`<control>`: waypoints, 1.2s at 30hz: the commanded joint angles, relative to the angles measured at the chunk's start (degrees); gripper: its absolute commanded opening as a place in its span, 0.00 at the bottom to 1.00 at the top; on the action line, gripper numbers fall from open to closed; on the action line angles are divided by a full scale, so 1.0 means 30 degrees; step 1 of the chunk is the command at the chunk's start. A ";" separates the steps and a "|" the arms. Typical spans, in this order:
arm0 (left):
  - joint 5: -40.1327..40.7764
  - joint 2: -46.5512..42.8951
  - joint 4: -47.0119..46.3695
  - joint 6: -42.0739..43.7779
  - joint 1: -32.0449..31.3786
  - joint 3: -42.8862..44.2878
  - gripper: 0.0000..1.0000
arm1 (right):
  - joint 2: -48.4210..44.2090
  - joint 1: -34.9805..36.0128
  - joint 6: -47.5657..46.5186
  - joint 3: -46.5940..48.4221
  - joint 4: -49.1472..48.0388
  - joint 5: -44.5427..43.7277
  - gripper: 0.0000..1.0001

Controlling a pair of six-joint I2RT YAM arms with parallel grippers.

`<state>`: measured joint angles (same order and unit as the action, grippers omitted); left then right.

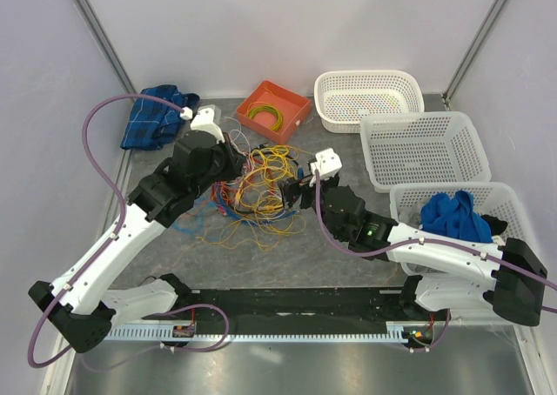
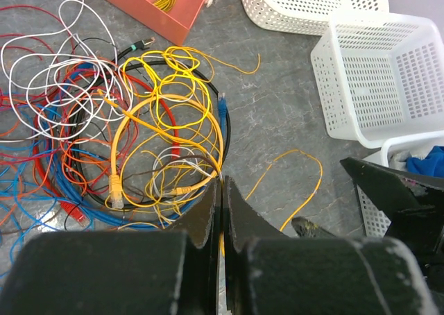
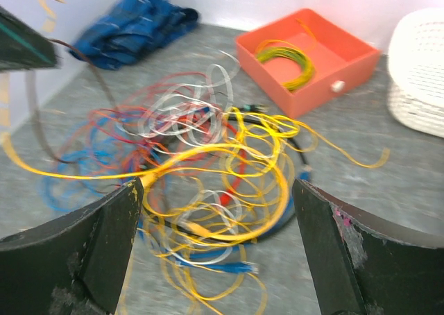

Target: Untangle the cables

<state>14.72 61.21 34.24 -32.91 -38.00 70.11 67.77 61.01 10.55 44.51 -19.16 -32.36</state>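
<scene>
Left wrist: left gripper (image 2: 222, 190) jaws pressed together, yellow strand pinched between; cables (image 2: 139, 131) tangled just beyond.
Right wrist: right gripper (image 3: 216, 190) spread wide, holding nothing, over pile.
Top external: pile mid-table between both arms; orange tray (image 1: 294, 106) farther back.

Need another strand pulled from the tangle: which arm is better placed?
Right. The right jaws stand open well above the cables, free to close on a strand. The left jaws are shut, seemingly pinching a yellow cable, so that arm looks occupied.
</scene>
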 commanded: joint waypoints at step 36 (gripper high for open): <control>0.1361 -0.0130 0.1038 0.0335 0.0127 0.1505 0.75 | -0.0292 -0.0445 -0.0762 0.3674 -0.0095 -0.2806 0.00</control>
<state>15.62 60.23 38.02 -32.03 -37.98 73.49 70.70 60.10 6.04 48.25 -29.87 -38.68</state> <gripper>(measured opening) 0.519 0.009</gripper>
